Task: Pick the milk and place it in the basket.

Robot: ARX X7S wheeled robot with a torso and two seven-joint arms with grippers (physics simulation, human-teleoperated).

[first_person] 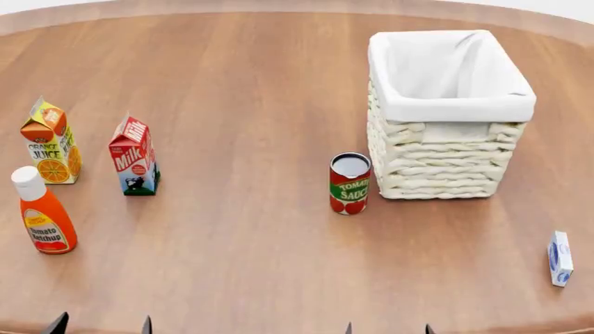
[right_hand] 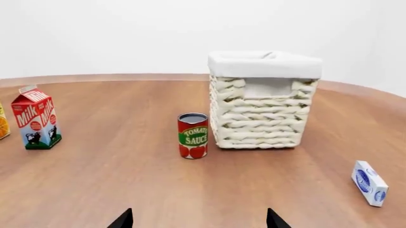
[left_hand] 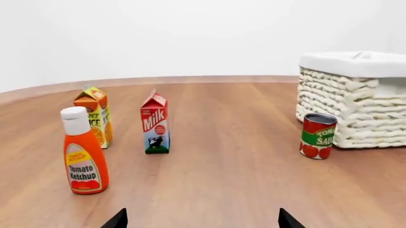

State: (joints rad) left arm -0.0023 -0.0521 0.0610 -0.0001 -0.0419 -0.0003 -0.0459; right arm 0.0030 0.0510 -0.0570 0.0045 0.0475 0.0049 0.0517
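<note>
Red-topped gable milk carton (first_person: 135, 157) stands upright beside orange juice carton (first_person: 52, 142) and ketchup bottle (first_person: 43, 211); left fingers (left_hand: 201, 219) spread, empty, may knock neighbours; right fingers (right_hand: 198, 218) likewise released.

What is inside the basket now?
The basket shows only its white liner in the head view; no grocery is visible inside. The bottom near the front wall is hidden by the rim.

The small red-topped gable milk carton (first_person: 135, 157) is stood upright on the wood, well apart from the large cream wicker basket (first_person: 448, 149), white-lined and open.
</note>
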